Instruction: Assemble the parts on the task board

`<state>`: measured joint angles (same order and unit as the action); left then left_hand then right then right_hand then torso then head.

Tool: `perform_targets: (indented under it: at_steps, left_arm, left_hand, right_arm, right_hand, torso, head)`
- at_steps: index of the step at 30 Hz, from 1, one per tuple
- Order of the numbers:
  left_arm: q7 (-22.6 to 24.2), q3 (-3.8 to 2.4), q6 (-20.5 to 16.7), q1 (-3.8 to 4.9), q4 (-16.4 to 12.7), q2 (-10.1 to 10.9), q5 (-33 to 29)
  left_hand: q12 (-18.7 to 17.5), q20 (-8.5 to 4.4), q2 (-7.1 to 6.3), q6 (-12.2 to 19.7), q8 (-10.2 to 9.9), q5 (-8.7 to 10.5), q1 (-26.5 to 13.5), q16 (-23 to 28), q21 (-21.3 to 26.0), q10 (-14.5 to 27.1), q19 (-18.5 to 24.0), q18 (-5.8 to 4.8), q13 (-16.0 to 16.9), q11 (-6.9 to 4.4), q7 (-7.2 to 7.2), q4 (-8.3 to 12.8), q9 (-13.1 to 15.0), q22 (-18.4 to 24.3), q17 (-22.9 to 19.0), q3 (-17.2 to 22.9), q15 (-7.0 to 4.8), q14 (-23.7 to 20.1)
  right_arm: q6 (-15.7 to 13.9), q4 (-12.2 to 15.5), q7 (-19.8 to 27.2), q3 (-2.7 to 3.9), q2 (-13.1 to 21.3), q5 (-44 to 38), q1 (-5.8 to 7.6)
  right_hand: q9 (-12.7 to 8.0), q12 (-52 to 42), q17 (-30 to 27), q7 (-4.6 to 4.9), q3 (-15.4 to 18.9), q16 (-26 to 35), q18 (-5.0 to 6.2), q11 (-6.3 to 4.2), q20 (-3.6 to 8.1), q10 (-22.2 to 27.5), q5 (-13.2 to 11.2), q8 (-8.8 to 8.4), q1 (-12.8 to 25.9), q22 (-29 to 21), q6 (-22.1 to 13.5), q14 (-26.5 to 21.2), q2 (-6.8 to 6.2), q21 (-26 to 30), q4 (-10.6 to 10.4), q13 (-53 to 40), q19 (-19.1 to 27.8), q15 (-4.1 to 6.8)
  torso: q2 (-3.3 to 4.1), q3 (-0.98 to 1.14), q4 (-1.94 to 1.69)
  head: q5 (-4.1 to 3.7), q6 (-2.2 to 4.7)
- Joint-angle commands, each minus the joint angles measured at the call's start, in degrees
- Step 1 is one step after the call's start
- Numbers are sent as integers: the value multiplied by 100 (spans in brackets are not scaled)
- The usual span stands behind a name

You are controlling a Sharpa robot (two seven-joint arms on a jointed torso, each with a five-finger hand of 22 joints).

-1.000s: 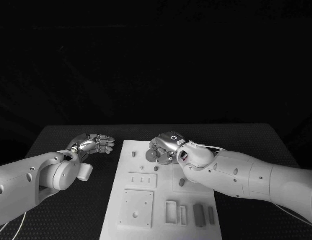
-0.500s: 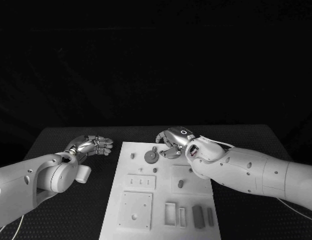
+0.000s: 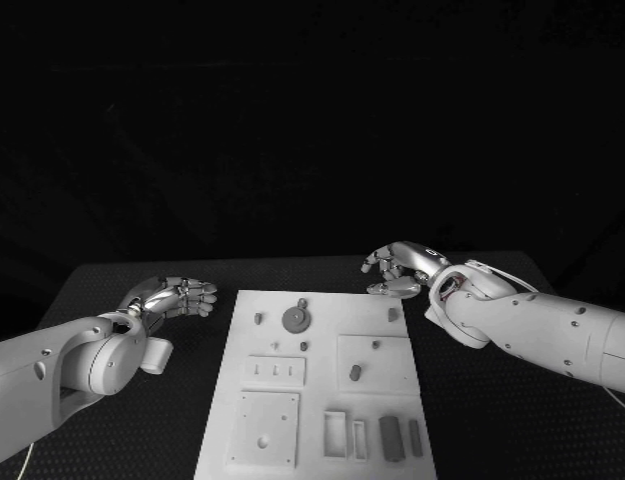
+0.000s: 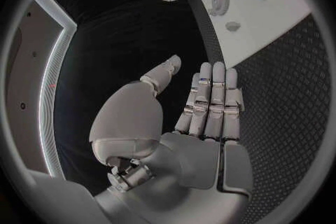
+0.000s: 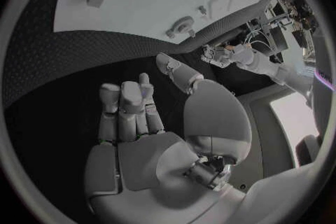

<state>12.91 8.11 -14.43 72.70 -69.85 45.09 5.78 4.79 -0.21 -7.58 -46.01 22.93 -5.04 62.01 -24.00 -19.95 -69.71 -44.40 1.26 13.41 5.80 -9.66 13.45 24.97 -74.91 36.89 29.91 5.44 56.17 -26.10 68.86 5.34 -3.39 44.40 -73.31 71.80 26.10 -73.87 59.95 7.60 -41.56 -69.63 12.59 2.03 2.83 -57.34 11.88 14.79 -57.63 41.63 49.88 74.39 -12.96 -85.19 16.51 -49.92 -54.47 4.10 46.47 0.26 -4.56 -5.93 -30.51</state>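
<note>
White plate on black: the task board (image 3: 319, 385) lies in the middle of the counter (image 3: 500, 420), and everything else is best placed from it. A round toothed part, a gear (image 3: 296, 319), lies flat on the board's far end with a small peg (image 3: 259, 318) just beside it; nearer the robot sit a dark oval part (image 3: 354, 372) in a square recess and a dark bar (image 3: 390, 437) among the slots at the near end.

Neither robot hand holds anything. The right robot hand (image 3: 399, 269) hovers just off the board's far right corner, fingers apart and loosely curled, palm empty in its wrist view. The left robot hand (image 3: 172, 297) hangs off the board's far left edge; its wrist view shows the fingers (image 4: 211, 102) laid straight side by side, thumb out, nothing in them.

The risks I see from here: the gear is thin and lies flat, so a pinch from above could slide it across the smooth plate or knock the peg beside it. The board looks unclamped, so a sideways push from either hand could shift it and throw off every recess. The parts are small, so a loose pinch could drop one onto the counter.

That counter is black with a fine diamond texture. The room beyond it is dark.
</note>
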Motion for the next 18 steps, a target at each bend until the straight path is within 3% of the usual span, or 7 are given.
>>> perform_targets:
  at_steps: [1, 4, 8, 18]
  left_arm:
    - [139, -6, 145, 5, 21, -43, -14]
    - [141, -5, 148, 2, 36, -62, -29]
    - [137, -5, 139, -3, 56, -82, -44]
    - [136, -5, 150, -26, 55, -86, -52]
  left_hand:
    - [52, -22, 61, -79, 34, 1, 11, -23, -38, -104, 21, 93, 29, -25, 11, 13, 16, -125, 9, 13, -19, 37]
    - [57, -23, 67, -90, 34, 1, 10, -23, -40, -122, 20, 91, 36, -33, 15, 16, 18, -124, 9, 12, -20, 38]
    - [51, -27, 60, -74, 13, 4, 3, -21, -43, -129, 19, 89, 42, -26, -12, 27, 14, -123, 9, 3, -20, 35]
    - [-2, -24, 48, -31, -32, 5, -14, -13, -43, -67, 25, 85, 34, 10, -50, 40, 7, -120, 6, -6, -14, 24]
  right_arm:
    - [488, -88, 594, 2, 110, 657, -5]
    - [611, -212, 658, -1, 196, 693, -31]
    - [678, -307, 686, -2, 318, 704, -164]
    - [725, -510, 697, -2, 314, 722, -435]
  right_hand:
    - [7, -12, 13, 101, 132, 25, 241, 8, 2, 70, 75, 12, 2, 18, 5, -70, 56, 34, 11, -10, 83, 10]
    - [3, 7, 16, 113, 319, 64, 241, 20, -29, 142, 150, 6, -19, 33, -21, -144, 80, 67, 15, -10, 180, -4]
    - [-1, 18, 16, 125, 454, 90, 241, 33, -63, 188, 193, 3, -41, 49, -38, -192, 75, 88, 16, -10, 249, -17]
    - [-16, 13, 29, 144, 695, 97, 241, 51, -108, 238, 278, -22, -31, 79, -97, -236, 68, 99, 15, -15, 310, -34]
  torso:
    - [-22, 44, 52]
    - [-33, 71, 72]
    - [-57, 108, 111]
    - [-87, 174, 166]
  head:
    - [10, 8]
    - [11, 9]
    - [9, -6]
    - [21, -55]
